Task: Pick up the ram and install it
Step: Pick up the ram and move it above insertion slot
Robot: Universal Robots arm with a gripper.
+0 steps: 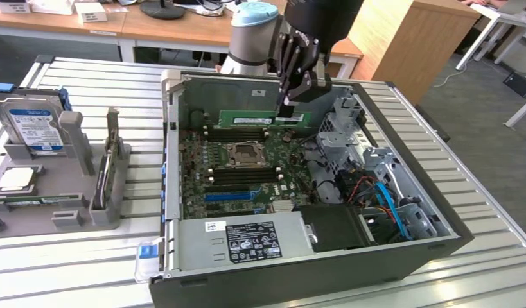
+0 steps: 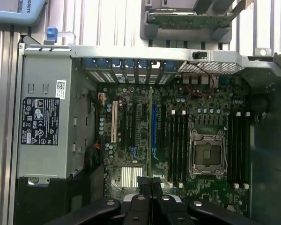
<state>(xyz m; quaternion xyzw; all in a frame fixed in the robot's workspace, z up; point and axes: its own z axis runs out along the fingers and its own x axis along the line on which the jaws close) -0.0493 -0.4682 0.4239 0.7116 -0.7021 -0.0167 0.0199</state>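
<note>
The ram (image 1: 261, 119), a long green stick with a pale label, hangs level over the far edge of the motherboard (image 1: 237, 173) inside the open computer case (image 1: 314, 282). My gripper (image 1: 288, 117) is shut on the stick's end towards the exterior view's right. In the wrist view the dark fingertips (image 2: 143, 183) are pressed close together above the board, and the stick between them shows edge-on as a thin greenish line running up the picture. Black memory slots with white end clips (image 2: 178, 145) run on both sides of the CPU socket (image 2: 207, 152), and nothing sits in them.
A silver power supply (image 1: 245, 240) fills the case's near end. A metal drive cage (image 1: 349, 128) and blue cables (image 1: 387, 199) crowd the exterior view's right. A grey fixture (image 1: 52, 192) with a hard drive (image 1: 36, 125) stands outside the case on the exterior view's left.
</note>
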